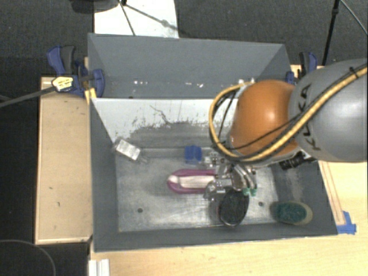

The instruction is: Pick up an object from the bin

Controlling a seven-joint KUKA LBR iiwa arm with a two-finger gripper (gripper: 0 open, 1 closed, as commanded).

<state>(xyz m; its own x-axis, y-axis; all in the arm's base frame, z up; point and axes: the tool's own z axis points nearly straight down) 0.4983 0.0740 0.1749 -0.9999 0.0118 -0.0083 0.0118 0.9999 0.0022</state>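
The gripper [229, 184] is low inside the grey metal bin [106, 177], toward its front right. It sits at the right end of a long purple plastic thing [188, 181] with a pale pink middle, and just behind a black rounded oval object [233, 209] lying near the front wall. Whether its jaws are open or closed cannot be told, and nothing shows gripped between them. I judge the descent done, with the grasp and lift left to do; both nearby things rest on the bin floor. Well apart lie a small blue block [192, 153], a clear crumpled piece [127, 149] at the back left, and a dark green round pad [290, 213] in the front right corner.
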